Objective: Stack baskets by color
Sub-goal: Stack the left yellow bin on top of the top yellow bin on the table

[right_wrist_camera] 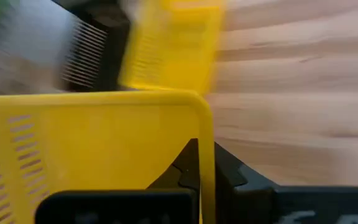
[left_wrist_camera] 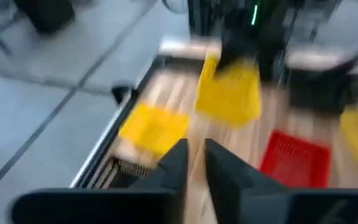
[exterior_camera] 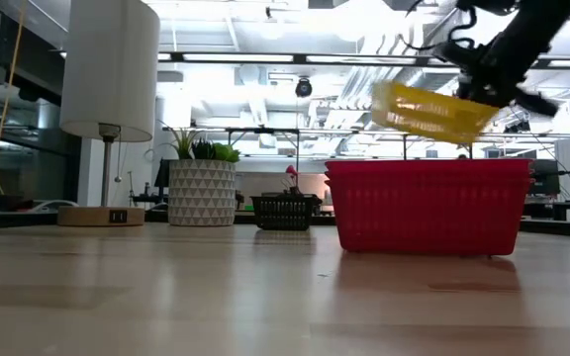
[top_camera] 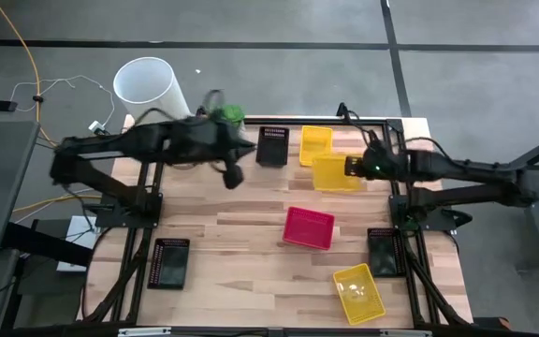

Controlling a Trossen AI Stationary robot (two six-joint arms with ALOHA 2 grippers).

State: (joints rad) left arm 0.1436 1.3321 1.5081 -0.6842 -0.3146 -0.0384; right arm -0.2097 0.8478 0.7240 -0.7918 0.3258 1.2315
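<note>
My right gripper (top_camera: 352, 167) is shut on a yellow basket (top_camera: 333, 174) that hangs in the air above the table's far right part, seen raised in the low view as the yellow basket (exterior_camera: 431, 111). A second yellow basket (top_camera: 315, 141) and a black basket (top_camera: 271, 146) sit on their bottoms near the far edge. A pink-red basket (top_camera: 308, 227) rests mid-table, and another yellow basket (top_camera: 358, 292) sits near the front. My left gripper (top_camera: 235, 175) hovers left of the black basket, with a narrow gap between its fingers (left_wrist_camera: 180, 163) and nothing in it. My right gripper pinches the yellow basket's side wall (right_wrist_camera: 205, 134) close to a corner, one finger inside the basket and one outside. It comes from the table's right, slanting down. The basket is lifted clear of the table and hangs tilted.
Two more black baskets (top_camera: 170, 262) (top_camera: 384, 251) lie by the arm bases near the front. A big white cylinder (top_camera: 148, 89) and a potted green plant (top_camera: 225, 114) stand at the far left. Bare wood shows in the table's middle and near left.
</note>
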